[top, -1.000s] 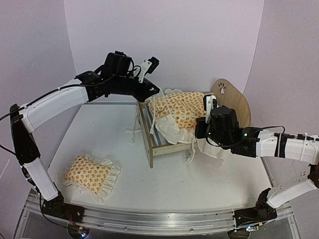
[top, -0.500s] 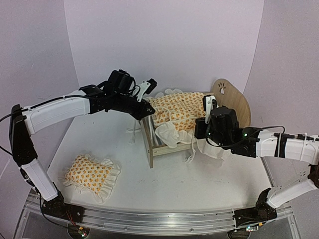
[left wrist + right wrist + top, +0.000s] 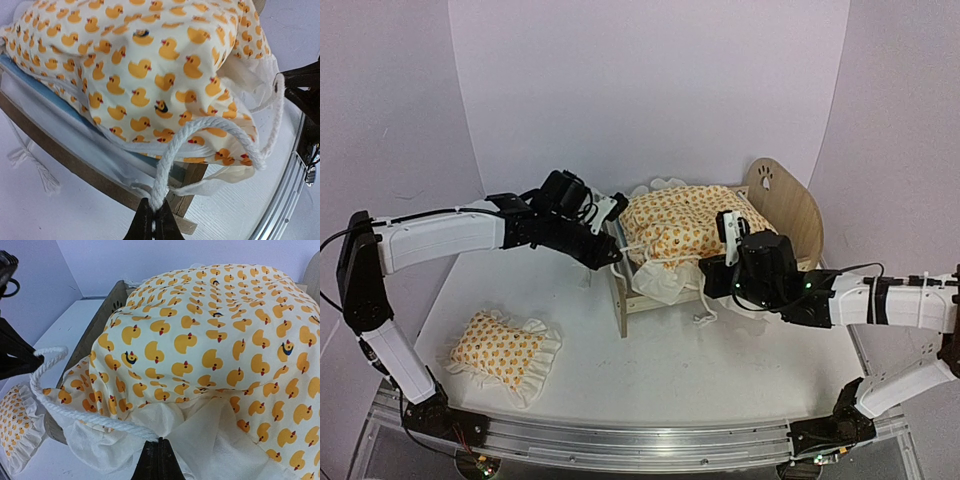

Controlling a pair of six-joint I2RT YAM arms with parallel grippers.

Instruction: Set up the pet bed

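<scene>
Pet bed (image 3: 794,212) sits right of centre in the top view, toward the back of the white table (image 3: 700,370). Its long axis runs across the frame on a slight diagonal. The low footboard (image 3: 618,295) is near the middle and the rounded headboard is at the upper right, so the head end points to the right edge of the picture. The frame is pale plywood. The only mark I can make out on it is a paw-print cutout (image 3: 765,178) high on the headboard (the right wrist view shows another on the footboard). A duck-print blanket (image 3: 685,225), yellow ducks on cream with a white ruffled border, is heaped over most of the bed and hangs off the near side. From the left wrist I can see a strip of blue mattress (image 3: 35,80) between the blanket and the wooden footboard.

My left gripper (image 3: 612,258) is at the foot end, just left of the footboard. Its fingers are pinched tight on a white cord (image 3: 200,127) that loops up and over the blanket's corner. My right gripper (image 3: 708,278) is low at the near side of the bed, its fingers closed together on the blanket's white border where that same cord runs in (cloth or cord, I cannot separate them there).

A matching ruffled pillow (image 3: 502,350) lies flat at the lower left of the top view, well apart from the bed.
</scene>
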